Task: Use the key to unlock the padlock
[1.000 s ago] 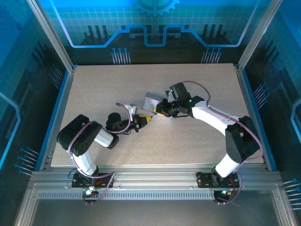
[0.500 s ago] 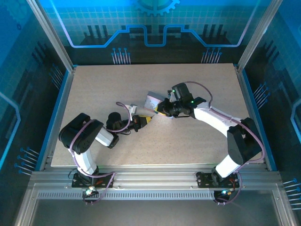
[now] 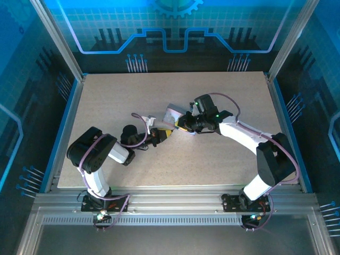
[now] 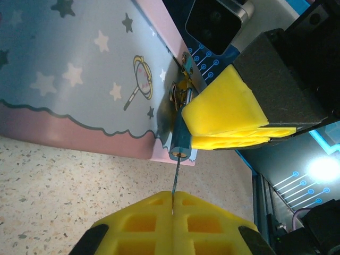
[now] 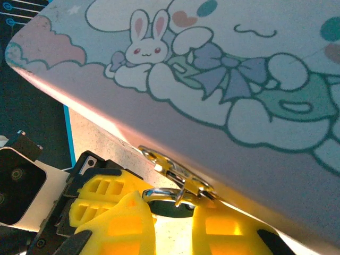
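Speckled beige bench (image 3: 228, 95) inside a cage of blue-lit panels (image 3: 106, 26) with a circuit pattern, and a metal rail (image 3: 170, 204) along the near edge. A pastel printed tin (image 3: 172, 113) sits about mid-bench, with both arms meeting at its near side. The padlock (image 4: 178, 139) hangs off the gold hasp (image 5: 170, 167) on the tin's side, and the right gripper (image 5: 174, 218) is clamped on its little bluish body. In the left wrist view the body's long axis runs roughly up-down, keyhole end facing the left gripper (image 4: 172, 204), which is pinched tight on the key (image 4: 175, 175). The key is a thin sliver lined up with the padlock, tip pointing straight at the keyhole and right at it, can't tell if it's actually in
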Controlling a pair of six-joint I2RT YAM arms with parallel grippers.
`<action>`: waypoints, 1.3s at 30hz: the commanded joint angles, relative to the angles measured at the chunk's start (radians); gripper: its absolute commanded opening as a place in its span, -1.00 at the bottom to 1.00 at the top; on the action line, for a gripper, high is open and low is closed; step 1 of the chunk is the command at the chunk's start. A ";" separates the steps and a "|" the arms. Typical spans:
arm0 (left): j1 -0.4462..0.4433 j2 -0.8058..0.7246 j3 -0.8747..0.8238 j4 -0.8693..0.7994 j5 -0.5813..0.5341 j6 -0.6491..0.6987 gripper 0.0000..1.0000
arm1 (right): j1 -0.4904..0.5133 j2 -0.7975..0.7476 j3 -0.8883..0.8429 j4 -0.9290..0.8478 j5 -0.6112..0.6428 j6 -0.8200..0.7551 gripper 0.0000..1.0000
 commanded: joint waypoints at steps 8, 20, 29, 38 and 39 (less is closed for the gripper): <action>0.007 0.021 0.039 0.033 0.037 -0.021 -1.00 | -0.010 -0.031 -0.008 0.084 -0.049 0.011 -0.89; 0.007 0.024 0.061 0.033 0.053 -0.053 -1.00 | -0.008 -0.024 -0.036 0.140 -0.071 0.048 -0.89; 0.005 0.036 0.081 0.033 0.057 -0.071 -1.00 | -0.004 -0.023 -0.047 0.176 -0.097 0.070 -0.90; 0.005 0.030 0.108 0.033 0.061 -0.079 -1.00 | 0.004 -0.017 -0.051 0.134 -0.085 0.035 -0.90; 0.005 0.030 0.112 0.033 0.060 -0.080 -1.00 | 0.004 -0.014 -0.051 0.128 -0.085 0.031 -0.90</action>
